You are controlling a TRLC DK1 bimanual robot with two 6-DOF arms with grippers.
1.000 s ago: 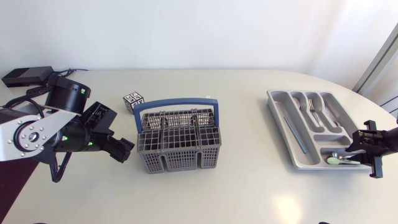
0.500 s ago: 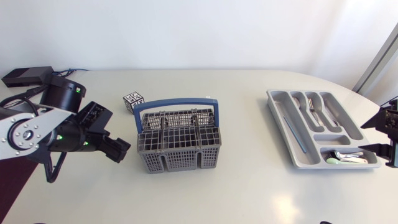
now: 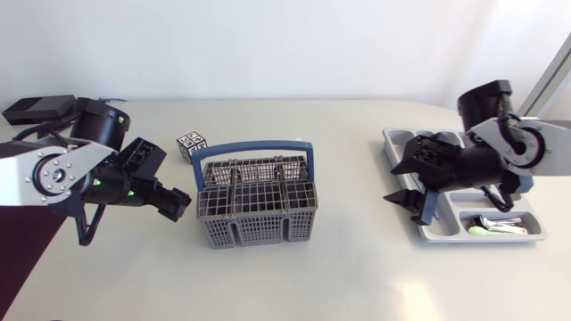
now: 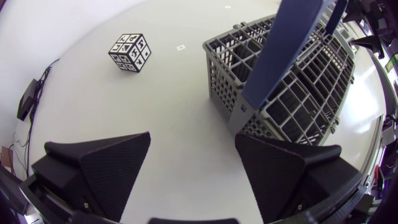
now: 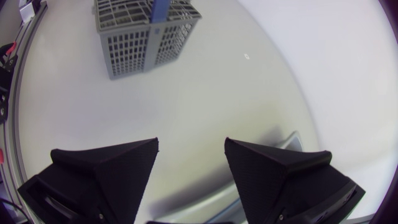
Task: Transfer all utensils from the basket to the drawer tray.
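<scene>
The grey cutlery basket (image 3: 257, 234) with its blue handle (image 3: 259, 144) stands at the centre of the head view. The grey drawer tray (image 3: 395, 138) lies at the right, well apart from it, with a few spoons (image 3: 495, 225) in its lower right compartment. The left end effector (image 3: 181, 204) hangs just beside the basket's left wall, fingers spread wide with nothing between them. The left wrist view shows only bare bench (image 4: 180, 106) in the gap, with the basket ahead and off to one side. The right end effector (image 3: 406, 203) sits over the tray's left edge, likewise wide open and empty. No utensil shows above the basket's grid in any view, and whether one lies low in a compartment cannot be told, so the step in hand is probably a check of the basket or a fresh pick. To do it well, the nearer left arm should rise above the rim and come down clear of the handle. It should then line its fingers along one compartment and close on a utensil's stem, not the grid. The right arm should clear the tray so a drop there is unobstructed. The marker cube (image 3: 191, 144) at the basket's upper left is out of the way.
</scene>
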